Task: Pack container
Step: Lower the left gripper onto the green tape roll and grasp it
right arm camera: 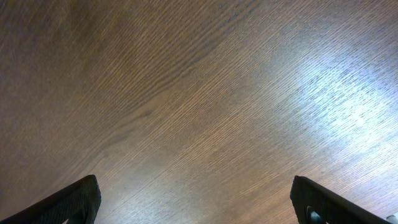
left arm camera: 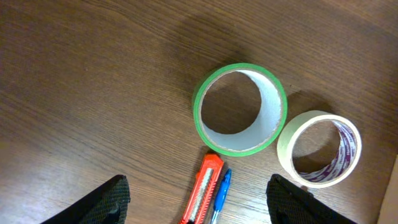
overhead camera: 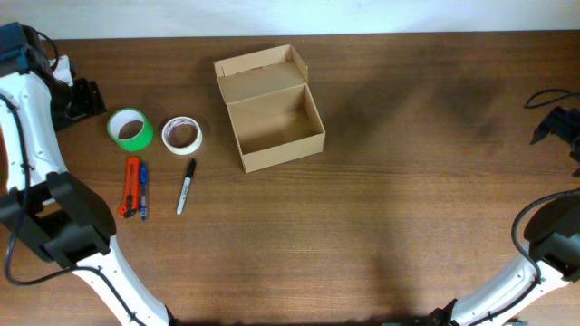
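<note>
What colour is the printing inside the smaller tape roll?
Purple, on the pale cream tape roll's white core; clearest in the left wrist view.

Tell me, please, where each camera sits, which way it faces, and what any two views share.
Overhead: above the table, looking down on the open container; left arm and right arm at the edges.
Left wrist: on the left arm, facing down at the green tape, white tape, orange cutter and blue pen; the open left pincer frames the bottom.
Right wrist: on the right arm, facing bare table; open right pincer at the bottom corners.
Shared: overhead and left wrist both show both tapes, cutter and pen.
</note>
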Motion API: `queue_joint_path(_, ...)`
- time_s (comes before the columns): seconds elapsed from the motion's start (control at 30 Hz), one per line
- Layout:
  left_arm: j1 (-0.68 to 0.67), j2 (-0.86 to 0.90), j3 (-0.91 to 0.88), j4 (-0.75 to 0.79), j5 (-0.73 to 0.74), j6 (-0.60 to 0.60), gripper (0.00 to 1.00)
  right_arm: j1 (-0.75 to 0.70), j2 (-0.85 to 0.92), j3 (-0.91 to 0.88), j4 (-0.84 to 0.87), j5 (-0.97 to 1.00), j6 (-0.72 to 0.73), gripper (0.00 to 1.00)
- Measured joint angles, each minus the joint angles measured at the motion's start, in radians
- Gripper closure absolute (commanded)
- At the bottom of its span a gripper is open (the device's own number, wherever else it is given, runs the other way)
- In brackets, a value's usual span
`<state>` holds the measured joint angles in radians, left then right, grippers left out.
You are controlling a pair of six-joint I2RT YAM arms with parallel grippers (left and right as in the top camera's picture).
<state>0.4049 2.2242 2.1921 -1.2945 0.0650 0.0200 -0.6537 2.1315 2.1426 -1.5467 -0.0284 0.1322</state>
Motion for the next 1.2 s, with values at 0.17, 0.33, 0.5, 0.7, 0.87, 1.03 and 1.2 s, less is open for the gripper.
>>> queue_joint_path(0.17, 0.0, 0.094, 0.001, 0.0, -0.003, 0.014, 0.28, 0.0, 0.0, 0.0, 0.0, 0.0, -0.001, 0.01)
queue_joint_path(0.33, 0.0, 0.154, -0.001, 0.012, -0.006, 0.034, 0.27, 0.0, 0.0, 0.0, 0.0, 0.0, 0.0, 0.01)
queue_joint_path(0.5, 0.0, 0.158, 0.0, 0.04, -0.006, 0.044, 0.28, 0.0, 0.0, 0.0, 0.0, 0.0, 0.0, 0.01)
queue_joint_path(0.7, 0.0, 0.193, 0.0, 0.044, -0.006, 0.045, 0.29, 0.0, 0.0, 0.0, 0.0, 0.0, 0.0, 0.01)
queue_joint_path(0.87, 0.0, 0.245, 0.0, 0.057, -0.007, 0.045, 0.37, 0.0, 0.0, 0.0, 0.0, 0.0, 0.0, 0.01)
queue_joint_path(1.03, 0.0, 0.261, 0.0, 0.069, -0.007, 0.05, 0.57, 0.0, 0.0, 0.0, 0.0, 0.0, 0.0, 0.01)
queue_joint_path(1.2, -0.004, 0.261, 0.0, 0.084, -0.01, 0.053, 0.84, 0.0, 0.0, 0.0, 0.0, 0.0, 0.0, 0.01)
